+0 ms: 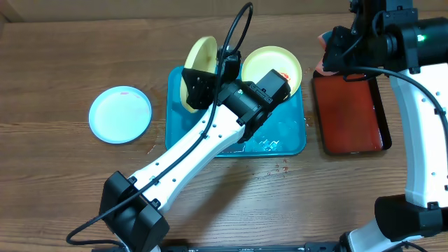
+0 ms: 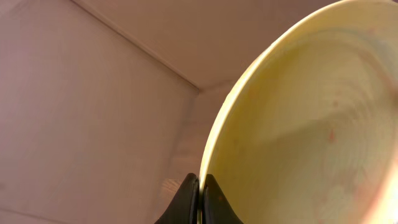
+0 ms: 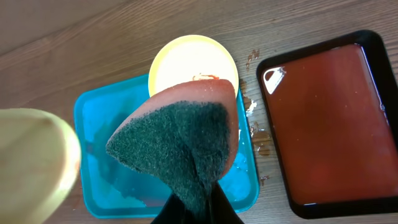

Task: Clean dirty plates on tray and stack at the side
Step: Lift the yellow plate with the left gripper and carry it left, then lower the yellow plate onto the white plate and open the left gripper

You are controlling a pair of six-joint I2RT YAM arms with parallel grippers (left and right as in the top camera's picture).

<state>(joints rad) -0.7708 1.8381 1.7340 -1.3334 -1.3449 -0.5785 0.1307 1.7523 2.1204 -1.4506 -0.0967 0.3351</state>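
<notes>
Plates in view number three, and by my reading only one of them is finished. The blue-white plate [image 1: 120, 114] lies flat on the tabletop [image 1: 56, 63], well off to the left of the left tool [image 1: 190, 80] and clear of the tray [image 1: 294, 143]. Its face looks clean from overhead, so it seems to be the start of the side stack.

The left tool has its fingers pinched tight on the rim of the lifted yellow plate [image 2: 298, 137], which it holds tilted on edge above the tray's far left corner. In the left wrist view the bowl of this plate shows only faint pinkish specks. I judge it to be mid-clean or nearly done, and not yet set aside.

The second yellow plate [image 1: 271, 66] sits just to the right of the left tool, between the two tools, resting over the tray's far right corner. A red smear shows near its edge, so it looks unwashed.

The right tool [image 3: 194, 208] is closed on a sponge [image 3: 180, 140], green scouring face towards the camera. It holds the sponge up in the air near the far end of the red tray [image 3: 329, 124], apart from both yellow plates. Droplets [image 1: 280, 168] dot the tabletop just beside the tray's near edge.

What remains, as I read it: finish and put down the lifted plate on the blue-white one, then scrub the smeared plate and stack it too. That makes the job roughly a third complete.
</notes>
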